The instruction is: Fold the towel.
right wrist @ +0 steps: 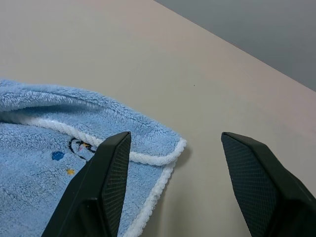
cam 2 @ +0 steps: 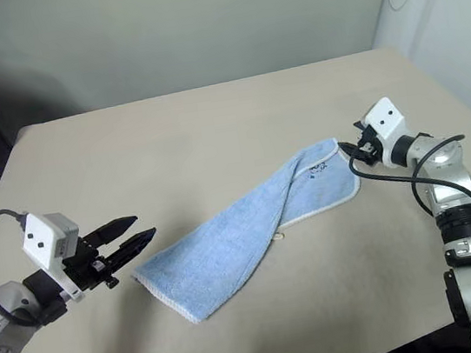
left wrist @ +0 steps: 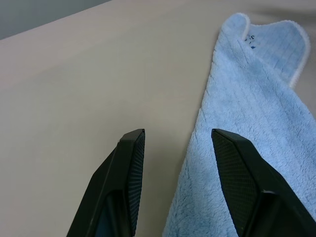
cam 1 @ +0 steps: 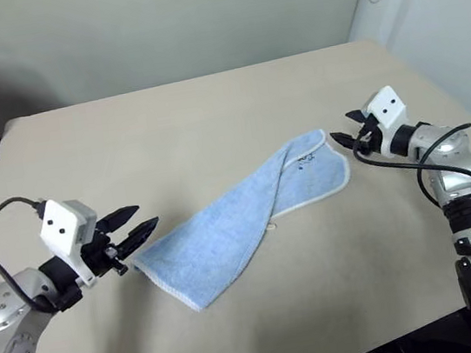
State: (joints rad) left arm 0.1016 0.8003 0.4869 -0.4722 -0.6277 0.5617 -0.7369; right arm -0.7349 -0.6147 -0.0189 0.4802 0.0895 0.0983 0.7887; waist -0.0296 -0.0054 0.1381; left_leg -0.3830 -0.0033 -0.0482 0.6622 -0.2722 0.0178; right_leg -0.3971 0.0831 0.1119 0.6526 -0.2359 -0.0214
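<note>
Across the middle of the frame the towel (cam 1: 245, 215) is lying half-folded, and the left gripper (cam 1: 137, 227) and right gripper (cam 1: 345, 129), both released, are needing corner grips, I judge.

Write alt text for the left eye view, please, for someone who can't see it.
A light blue terry towel with white edging lies folded lengthwise, slanting across a beige table. The robot's left claw, open, points at its near end, and the right claw, open, at its far end; neither holds it.
</note>
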